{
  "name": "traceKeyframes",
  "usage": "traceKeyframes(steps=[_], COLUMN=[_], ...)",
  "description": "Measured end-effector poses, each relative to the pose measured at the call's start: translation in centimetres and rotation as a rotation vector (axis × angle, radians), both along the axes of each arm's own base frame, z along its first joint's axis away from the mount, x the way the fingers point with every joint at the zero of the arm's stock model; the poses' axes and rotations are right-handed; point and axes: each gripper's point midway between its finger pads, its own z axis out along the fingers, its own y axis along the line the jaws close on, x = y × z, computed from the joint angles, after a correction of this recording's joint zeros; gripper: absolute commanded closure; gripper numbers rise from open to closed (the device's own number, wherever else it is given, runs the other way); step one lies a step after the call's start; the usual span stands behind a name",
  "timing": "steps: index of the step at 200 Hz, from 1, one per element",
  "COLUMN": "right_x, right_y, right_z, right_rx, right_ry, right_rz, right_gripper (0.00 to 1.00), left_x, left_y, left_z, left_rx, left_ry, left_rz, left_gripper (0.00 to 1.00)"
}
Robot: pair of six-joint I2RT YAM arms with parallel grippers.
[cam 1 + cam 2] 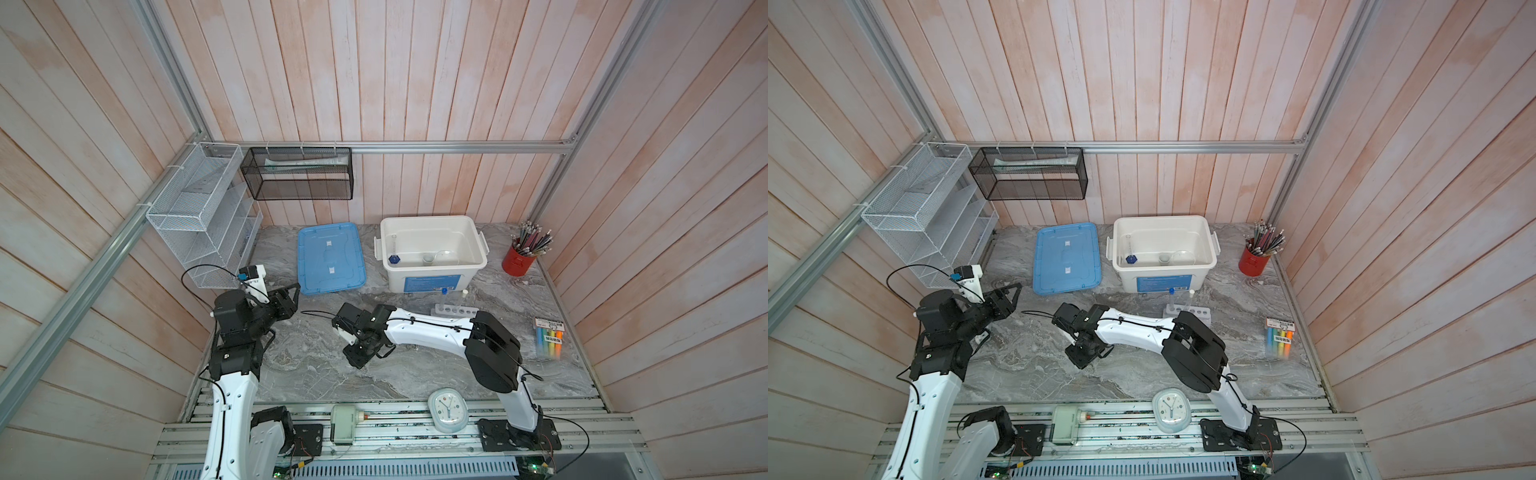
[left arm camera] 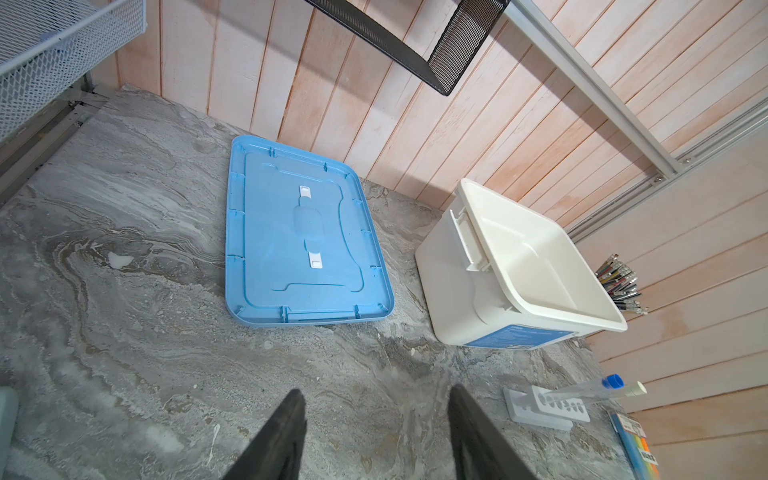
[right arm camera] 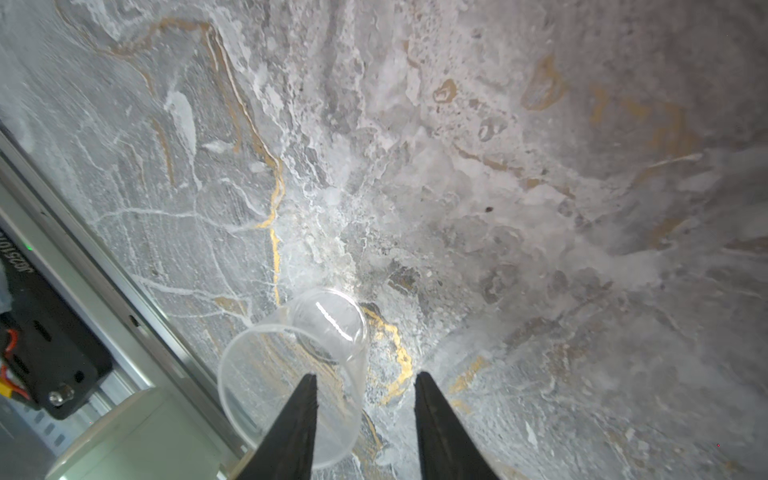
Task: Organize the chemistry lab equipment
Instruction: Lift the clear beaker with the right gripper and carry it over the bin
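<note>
The right end effector (image 3: pixel 363 376) sits low over the grey marbled tabletop (image 3: pixel 540 166), fingers apart, clamped on nothing. A clear tapered plastic beaker (image 3: pixel 324 332) stands upright at its tips, mouth towards it. One finger crosses the open mouth, with the rim wall between the two. The left end effector (image 2: pixel 374 399) hangs spread, empty, apart from the beaker.

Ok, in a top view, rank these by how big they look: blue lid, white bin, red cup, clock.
1. white bin
2. blue lid
3. clock
4. red cup
</note>
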Motion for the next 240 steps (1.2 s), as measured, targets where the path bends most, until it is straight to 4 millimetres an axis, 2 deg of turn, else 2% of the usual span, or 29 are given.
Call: traceKeyframes(steps=[37, 84, 122, 150, 167, 178, 194, 211, 240], right_x=[0.1, 0.4, 0.9, 3.3, 5.9, 8.3, 11.9, 15.8, 19.8], right_y=[0.3, 0.6, -0.1, -1.3, -2.1, -2.6, -3.7, -5.3, -9.2], right_z=[-0.9, -0.3, -0.1, 1.2, 3.2, 5.4, 9.5, 14.7, 21.7], right_rx=[-0.015, -0.012, -0.034, -0.057, -0.053, -0.037, 0.005, 0.070, 0.148], right_ry=[0.003, -0.004, 0.000, -0.021, -0.058, -0.096, -0.167, -0.269, -0.408], right_rz=[0.011, 0.019, 0.016, -0.011, -0.041, -0.071, -0.127, -0.200, -0.302], right_gripper=[0.79, 0.99, 1.00, 1.00, 1.00, 1.00, 1.00, 1.00, 1.00], left_x=[0.0, 0.2, 0.3, 0.3, 0.4, 0.4, 0.3, 0.2, 0.0], left_y=[0.0, 0.0, 0.0, 0.0, -0.1, -0.3, -0.6, -1.2, -2.3], left_z=[0.0, -0.1, -0.3, -0.4, -0.5, -0.5, -0.3, 0.0, 1.1], left_rx=[0.000, 0.003, 0.013, 0.018, 0.017, 0.020, 0.026, 0.039, 0.072], left_ry=[0.001, 0.001, 0.003, 0.005, 0.008, 0.006, 0.002, -0.001, -0.021], left_rz=[0.000, -0.002, -0.009, -0.015, -0.020, -0.028, -0.040, -0.063, -0.101], left_gripper=[0.43, 0.43, 0.43, 0.44, 0.44, 0.44, 0.44, 0.44, 0.44])
